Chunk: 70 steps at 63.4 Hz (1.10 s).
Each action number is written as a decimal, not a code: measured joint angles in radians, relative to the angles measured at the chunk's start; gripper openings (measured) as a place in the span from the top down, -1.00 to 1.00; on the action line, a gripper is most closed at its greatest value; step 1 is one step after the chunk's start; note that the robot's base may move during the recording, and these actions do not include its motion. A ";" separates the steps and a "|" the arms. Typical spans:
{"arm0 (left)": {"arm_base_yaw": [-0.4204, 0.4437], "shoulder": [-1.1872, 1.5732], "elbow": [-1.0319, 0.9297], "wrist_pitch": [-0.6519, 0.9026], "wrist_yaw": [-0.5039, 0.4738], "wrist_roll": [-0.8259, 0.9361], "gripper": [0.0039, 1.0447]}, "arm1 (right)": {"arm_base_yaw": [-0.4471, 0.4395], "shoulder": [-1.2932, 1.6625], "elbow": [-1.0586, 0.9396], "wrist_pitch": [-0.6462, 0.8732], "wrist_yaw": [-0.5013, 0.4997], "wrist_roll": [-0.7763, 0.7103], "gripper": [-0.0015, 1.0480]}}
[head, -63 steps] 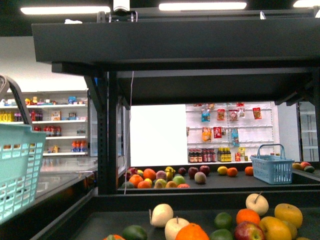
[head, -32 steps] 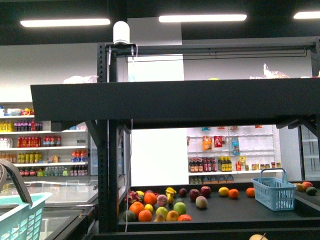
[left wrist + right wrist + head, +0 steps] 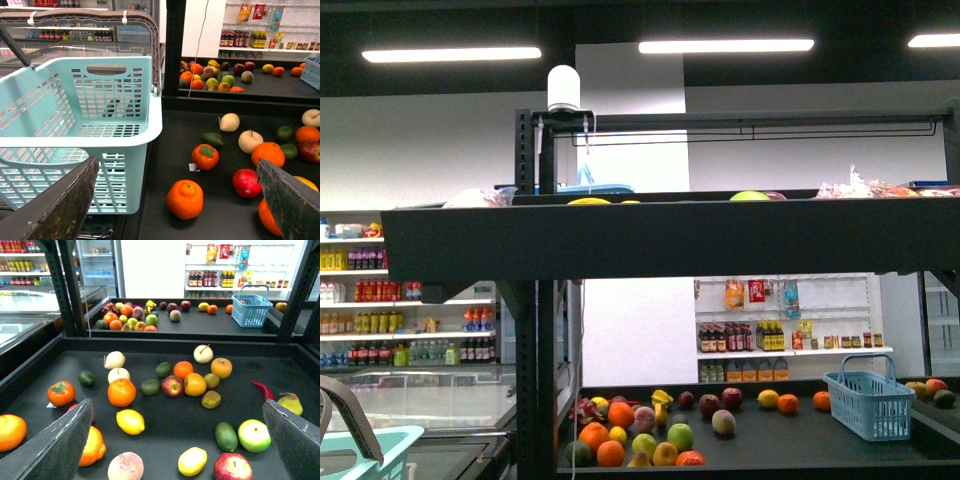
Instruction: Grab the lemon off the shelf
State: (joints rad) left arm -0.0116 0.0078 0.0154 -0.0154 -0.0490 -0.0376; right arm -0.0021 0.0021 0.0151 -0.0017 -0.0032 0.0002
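Note:
The lemon (image 3: 130, 421) is bright yellow and oval and lies on the black shelf's lower deck (image 3: 167, 437), among oranges and apples. A second, similar yellow oval fruit (image 3: 192, 461) lies nearer the camera. My right gripper (image 3: 176, 410) is open and empty above this deck; both yellow fruits lie between its fingers (image 3: 55, 445) in the picture. My left gripper (image 3: 177, 161) is open and empty over the deck's left end, above an orange (image 3: 185, 199). In the front view the shelf (image 3: 670, 240) fills the frame and neither gripper shows.
A teal basket (image 3: 80, 115) stands just left of the deck, by the left gripper; its corner shows in the front view (image 3: 360, 450). A far deck holds more fruit (image 3: 620, 415) and a blue basket (image 3: 870, 400). Black uprights (image 3: 65, 285) flank the deck.
The front view has risen. The near deck with its fruit has dropped out of sight, the upper deck's top has come into view, and the teal basket has sunk to the bottom left corner.

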 joint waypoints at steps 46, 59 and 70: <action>0.438 1.148 0.719 0.243 0.390 -1.114 -0.86 | 0.000 0.000 0.000 0.000 0.000 0.000 -0.95; 0.404 1.444 0.864 0.433 0.390 -1.254 -0.86 | 0.000 0.000 0.000 0.000 0.000 0.000 -0.95; 0.370 1.622 0.988 0.521 0.386 -1.296 -0.86 | 0.000 0.000 0.000 0.000 0.000 0.000 -0.95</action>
State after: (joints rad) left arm 0.3580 1.6302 1.0039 0.5056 0.3370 -1.3338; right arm -0.0021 0.0021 0.0151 -0.0017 -0.0032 0.0002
